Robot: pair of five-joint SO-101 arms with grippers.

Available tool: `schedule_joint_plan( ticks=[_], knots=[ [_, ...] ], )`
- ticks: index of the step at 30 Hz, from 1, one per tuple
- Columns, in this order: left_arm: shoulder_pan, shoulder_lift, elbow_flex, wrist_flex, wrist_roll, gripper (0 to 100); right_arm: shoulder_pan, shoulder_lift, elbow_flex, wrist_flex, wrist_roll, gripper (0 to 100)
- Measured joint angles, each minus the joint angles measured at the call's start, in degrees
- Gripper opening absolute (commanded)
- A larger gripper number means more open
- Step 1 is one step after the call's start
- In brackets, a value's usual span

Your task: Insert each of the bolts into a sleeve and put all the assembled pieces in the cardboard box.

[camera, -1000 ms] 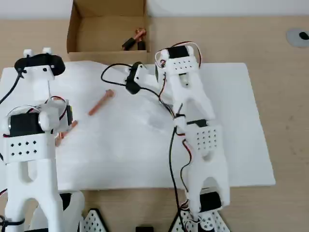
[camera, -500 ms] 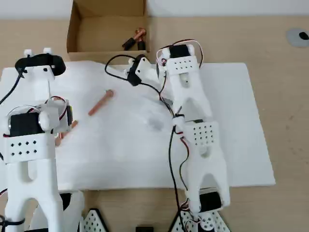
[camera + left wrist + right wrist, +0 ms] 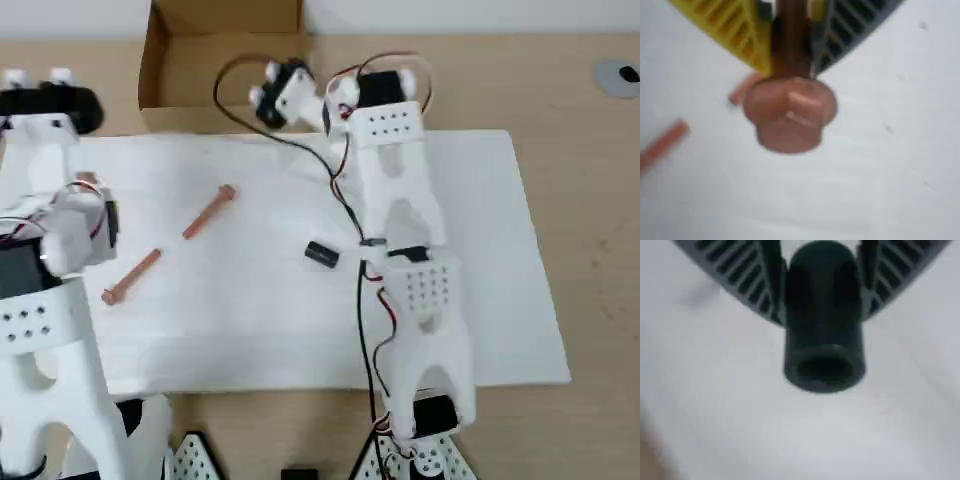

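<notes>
Copper-coloured and gripped by its shank, a bolt (image 3: 790, 112) sits clamped between the yellow and dark fingers of the left tool (image 3: 791, 67), head toward the wrist camera, above the white foam sheet (image 3: 500, 250). The right tool (image 3: 822, 319) is closed on a black sleeve (image 3: 824, 345), its open bore facing out. Over the last second the right arm (image 3: 400, 200) has swung from the middle of the sheet toward the cardboard box (image 3: 152, 70), so its wrist now hangs over the box's front wall and covers the corner where assembled pieces lay. The left arm (image 3: 45, 300) has drawn off toward the far left of the worktop (image 3: 590, 200). That leaves the remaining parts in plain sight on the sheet: a spare sleeve (image 3: 322, 254) just beside the right arm, a loose bolt (image 3: 210, 212) further left, and a second loose bolt (image 3: 130, 277) near the left arm. To my eye each arm has its half of one assembly, but the two are well apart. Shank and bore have yet to be brought together and lined up, with two more bolts to follow.
</notes>
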Motion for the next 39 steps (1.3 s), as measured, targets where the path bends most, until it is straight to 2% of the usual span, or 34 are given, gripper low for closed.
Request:
schedule_joint_plan(
  ticks=[5, 13, 20, 24, 30, 34, 39],
  knots=[
    [-2.81, 0.0, -3.87, 0.0, -0.18, 1, 0.0, -16.44, 3.96, 0.0, -6.95, 1.0],
    [-3.69, 0.0, -6.24, 0.0, 4.48, 1, -0.26, -50.64, 21.8, 0.0, -13.71, 1.0],
    [-3.52, -0.09, -11.08, -4.4, 11.6, 1, -8.0, -78.42, 42.73, -3.08, -14.42, 1.0],
    [2.37, -0.09, -12.04, -6.42, 14.68, 1, -8.97, -84.92, 53.8, -2.9, -17.05, 1.0],
    [13.71, -0.09, -12.04, -8.35, 24.97, 1, -10.02, -86.59, 66.11, -1.49, -30.07, 1.0],
    [18.37, 0.0, -12.04, -11.96, 32.26, 1, -14.86, -86.68, 70.15, -5.54, -39.21, 1.0],
    [24.53, -0.18, -12.04, -16.35, 35.16, 1, -19.52, -86.68, 77.71, -13.71, -41.85, 1.0]
  ],
)
